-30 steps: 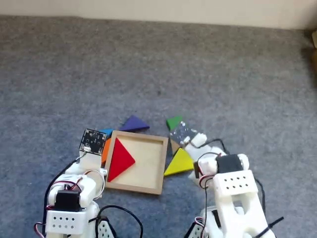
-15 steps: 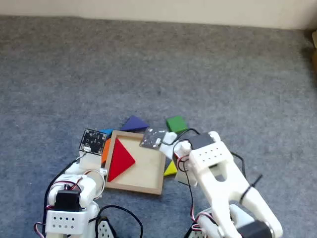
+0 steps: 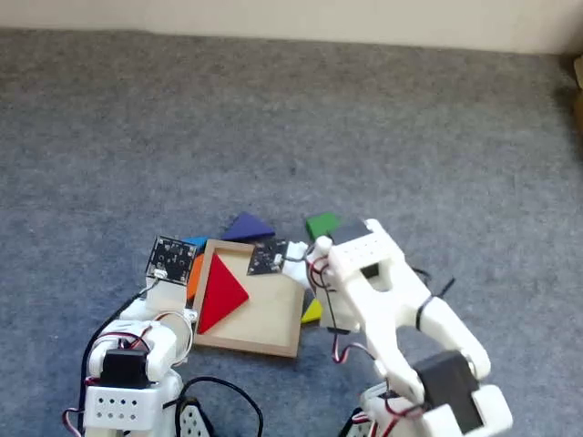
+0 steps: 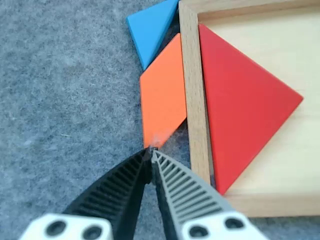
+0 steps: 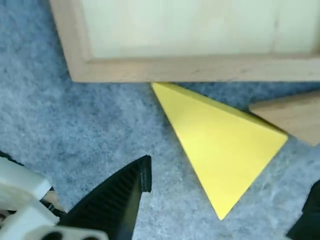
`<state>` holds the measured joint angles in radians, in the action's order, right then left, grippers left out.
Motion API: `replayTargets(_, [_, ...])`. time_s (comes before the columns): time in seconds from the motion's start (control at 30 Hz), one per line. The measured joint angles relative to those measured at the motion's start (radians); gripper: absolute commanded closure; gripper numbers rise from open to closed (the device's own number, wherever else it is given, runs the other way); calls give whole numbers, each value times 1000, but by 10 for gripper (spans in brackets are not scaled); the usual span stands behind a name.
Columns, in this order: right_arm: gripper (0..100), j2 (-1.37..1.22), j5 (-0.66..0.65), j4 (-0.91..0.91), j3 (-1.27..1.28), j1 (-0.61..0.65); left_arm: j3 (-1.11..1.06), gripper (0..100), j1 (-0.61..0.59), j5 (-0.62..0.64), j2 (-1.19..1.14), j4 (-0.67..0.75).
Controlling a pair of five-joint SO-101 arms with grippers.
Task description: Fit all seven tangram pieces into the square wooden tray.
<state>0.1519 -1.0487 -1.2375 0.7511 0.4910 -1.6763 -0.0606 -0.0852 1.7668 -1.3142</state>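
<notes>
Right jaws were found open over the yellow triangle (image 5: 220, 135), which lay on the carpet with one tip against the tray's (image 5: 150, 67) outer rim. Left jaws were closed, empty, at the orange piece (image 4: 162, 100). A centred grip across the triangle's edges was judged necessary before lifting.

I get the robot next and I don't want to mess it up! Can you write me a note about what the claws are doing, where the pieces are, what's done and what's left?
Left claw: shut, empty, tips at a corner of the orange piece.
Right claw: open, empty, over the yellow triangle.
Done: the red triangle lies in the tray.
Out on the carpet: the orange piece and the blue piece by one tray edge. The yellow triangle and the plain wooden piece are by the opposite edge. The purple triangle and the green square are beyond the tray.
Left: those six pieces.
</notes>
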Motion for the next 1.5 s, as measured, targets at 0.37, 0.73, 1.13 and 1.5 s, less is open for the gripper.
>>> replayTargets(0.37, [555, -178, 0, 2, -100, 46, 0, 992, 0, 0, 0, 0])
replayTargets(0.73, [558, -181, 0, 2, -100, 71, 0, 992, 0, 0, 0, 0])
replayTargets(1.13, [591, -181, 0, 2, -100, 117, 0, 992, 0, 0, 0, 0])
replayTargets(1.5, [676, -178, 0, 5, -121, 115, 0, 992, 0, 0, 0, 0])
